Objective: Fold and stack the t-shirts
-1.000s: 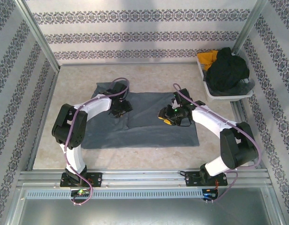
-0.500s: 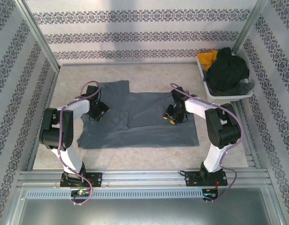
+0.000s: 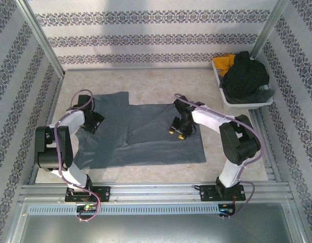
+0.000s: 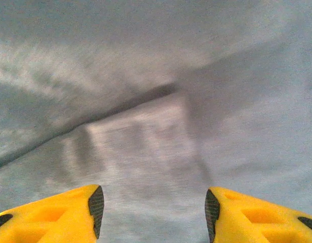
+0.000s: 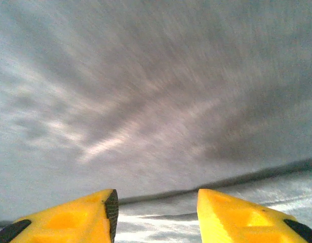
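Observation:
The slate blue-grey t-shirt (image 3: 146, 136) lies spread flat on the table, one part reaching toward the back left. My left gripper (image 3: 91, 123) is low over its left side, and its jaws (image 4: 151, 212) stand open over blurred cloth (image 4: 161, 76), with nothing between the pads. Near the shirt's back right sits my right gripper (image 3: 179, 131). It is also open (image 5: 157, 212), just above the grey cloth (image 5: 146, 101) and a fold edge. The black t-shirt (image 3: 244, 76) and the mustard yellow t-shirt (image 3: 224, 63) are heaped in the tray.
A white plastic tray (image 3: 242, 105) stands at the back right corner. Patterned walls and metal posts close in the table on three sides. A metal rail (image 3: 156, 190) runs along the near edge by the arm bases.
My left gripper has moved left, and the grey shirt has slid left with it. Its back-left part now lies spread further out toward the left.

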Robot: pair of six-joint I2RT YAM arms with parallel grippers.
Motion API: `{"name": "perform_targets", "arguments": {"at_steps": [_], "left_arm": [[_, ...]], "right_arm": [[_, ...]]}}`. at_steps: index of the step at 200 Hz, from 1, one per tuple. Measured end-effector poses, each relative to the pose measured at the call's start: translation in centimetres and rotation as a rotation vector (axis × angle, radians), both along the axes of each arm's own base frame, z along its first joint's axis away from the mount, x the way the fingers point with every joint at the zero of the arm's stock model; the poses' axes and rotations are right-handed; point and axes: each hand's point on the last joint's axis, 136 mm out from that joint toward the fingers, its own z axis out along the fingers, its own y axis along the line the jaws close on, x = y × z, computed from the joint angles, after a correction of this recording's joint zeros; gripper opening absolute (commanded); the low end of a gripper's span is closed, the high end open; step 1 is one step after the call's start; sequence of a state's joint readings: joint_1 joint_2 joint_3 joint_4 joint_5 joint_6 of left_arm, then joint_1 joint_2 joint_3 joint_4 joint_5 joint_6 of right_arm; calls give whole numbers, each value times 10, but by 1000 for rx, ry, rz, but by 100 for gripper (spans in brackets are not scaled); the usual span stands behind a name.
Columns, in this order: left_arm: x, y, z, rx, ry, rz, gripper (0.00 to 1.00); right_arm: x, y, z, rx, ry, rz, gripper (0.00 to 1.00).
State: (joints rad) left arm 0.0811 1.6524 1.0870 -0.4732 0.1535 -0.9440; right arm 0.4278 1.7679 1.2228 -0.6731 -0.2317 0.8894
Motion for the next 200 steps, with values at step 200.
{"name": "perform_targets", "arguments": {"at_steps": [200], "left_arm": [[175,67,-38,94,-153,-119,48]], "right_arm": [[167,-97,-3,-121,-164,-35,51]]}}
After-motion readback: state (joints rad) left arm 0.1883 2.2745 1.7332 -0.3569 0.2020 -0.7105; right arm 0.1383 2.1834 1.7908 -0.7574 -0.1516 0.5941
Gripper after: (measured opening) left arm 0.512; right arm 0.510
